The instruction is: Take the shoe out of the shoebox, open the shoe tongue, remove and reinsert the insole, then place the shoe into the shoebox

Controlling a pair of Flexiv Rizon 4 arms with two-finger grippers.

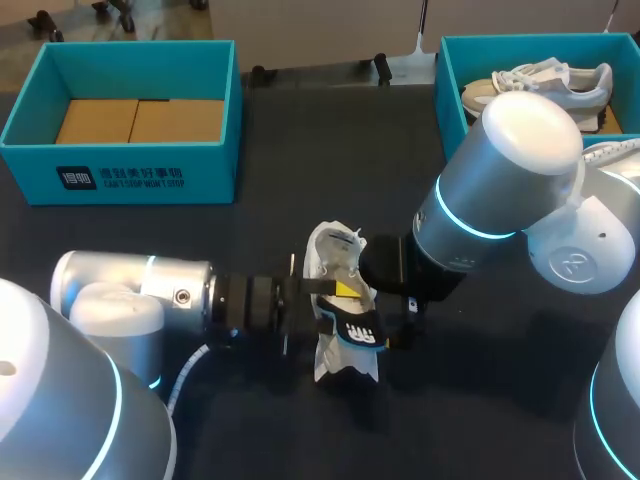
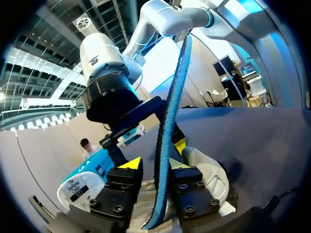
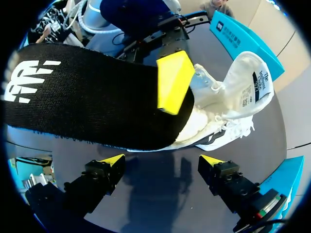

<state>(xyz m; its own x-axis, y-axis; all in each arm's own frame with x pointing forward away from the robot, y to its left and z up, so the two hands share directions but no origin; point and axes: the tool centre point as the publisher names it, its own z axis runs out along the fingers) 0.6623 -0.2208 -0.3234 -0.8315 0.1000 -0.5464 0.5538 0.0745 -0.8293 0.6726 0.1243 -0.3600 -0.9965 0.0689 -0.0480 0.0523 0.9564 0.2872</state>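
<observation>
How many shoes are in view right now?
2. One shoe sits at the middle of the table; a second shoe lies in the far-right shoebox. My right arm hides part of that box, so more may be hidden.

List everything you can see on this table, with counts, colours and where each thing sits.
shoeboxes: 2, teal; left shoebox at the table's far left, right shoebox at its far right
cardboard layer: 1, tan, on the left shoebox's floor
sneakers: 2, white; table sneaker mid-table between the claws, boxed sneaker in the right shoebox
insole: 1, black with a white logo, sticking up out of the table sneaker
table: 1, dark
left claw: 1, yellow-tipped, closing on the insole
right claw: 1, yellow-tipped, open and empty, beside the table sneaker
</observation>
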